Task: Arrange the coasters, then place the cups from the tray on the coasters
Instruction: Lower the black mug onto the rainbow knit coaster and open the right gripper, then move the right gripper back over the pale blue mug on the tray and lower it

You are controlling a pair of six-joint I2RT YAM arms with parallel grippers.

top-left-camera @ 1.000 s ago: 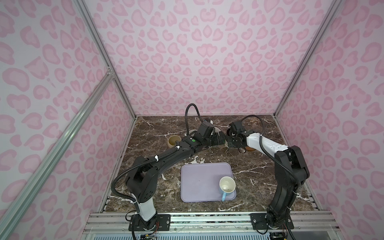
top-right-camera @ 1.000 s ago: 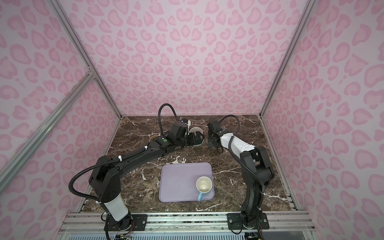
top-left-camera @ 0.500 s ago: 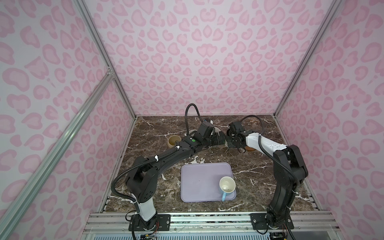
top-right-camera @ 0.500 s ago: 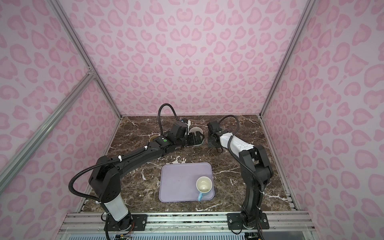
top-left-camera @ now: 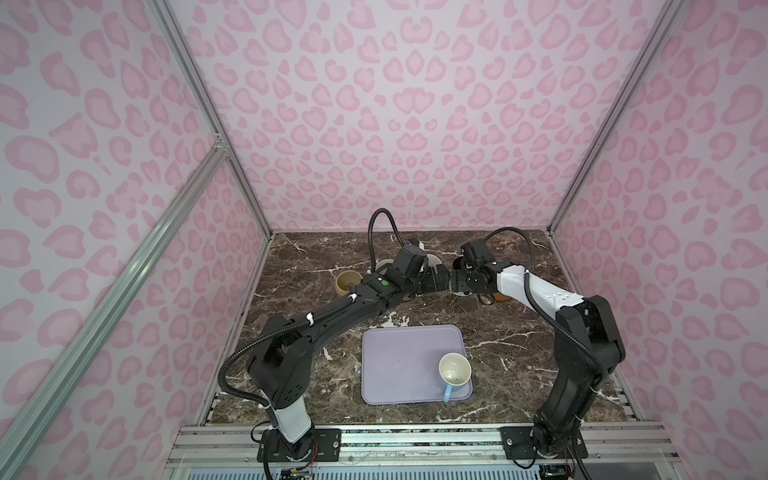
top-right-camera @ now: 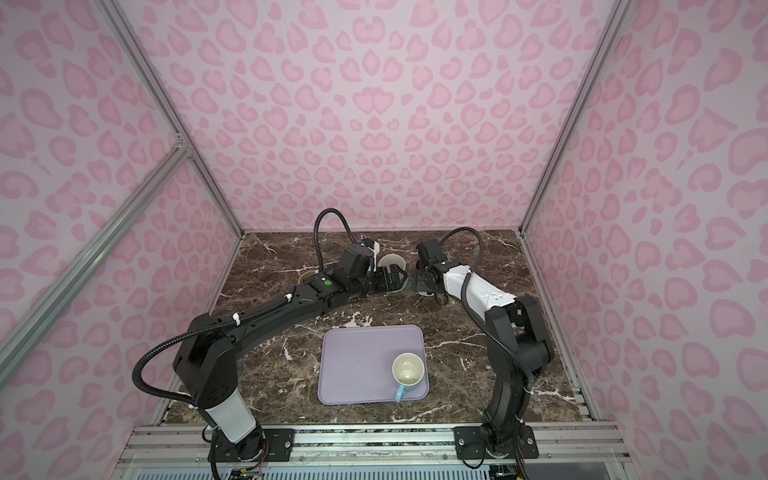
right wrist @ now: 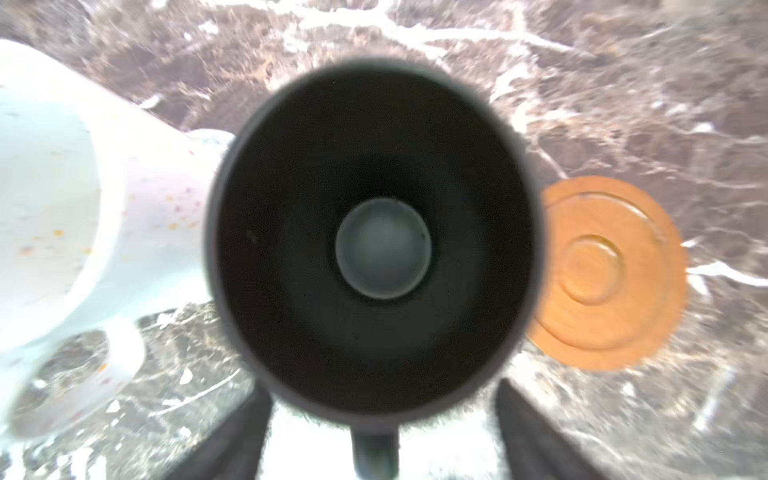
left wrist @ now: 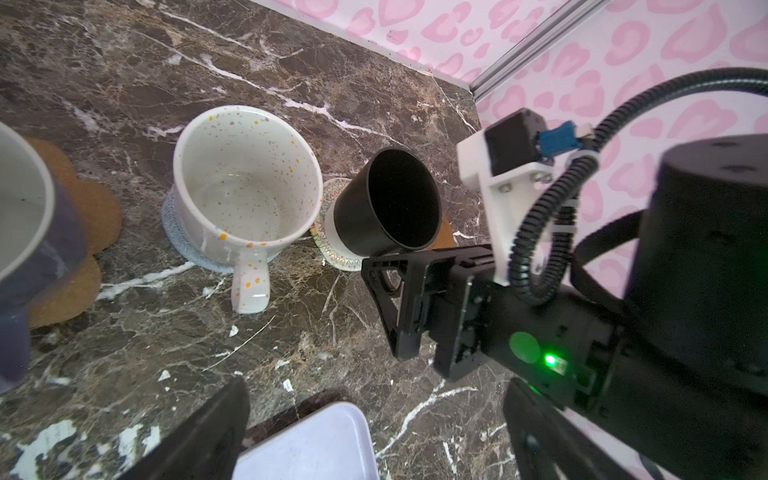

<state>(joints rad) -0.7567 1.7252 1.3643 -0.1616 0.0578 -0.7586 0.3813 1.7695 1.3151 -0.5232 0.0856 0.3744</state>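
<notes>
Right wrist view had the right tool (right wrist: 380,395) spread open either side of the black mug's (right wrist: 374,241) handle, not gripping it. That mug sat on a woven coaster (left wrist: 328,247), just beside a bare brown coaster (right wrist: 602,274). The left tool (left wrist: 376,390) was open too, holding nothing. The blue mug (top-left-camera: 454,369) stood on the tray's (top-left-camera: 395,357) right side, handle toward the robot, so I'd say the right arm was better placed for it.

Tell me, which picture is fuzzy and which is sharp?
Right wrist view: the black cup is blurred and fills the frame, the white cup washed out by glare; left wrist view: white cup sharp, lavender cup blurry at the edge.
</notes>
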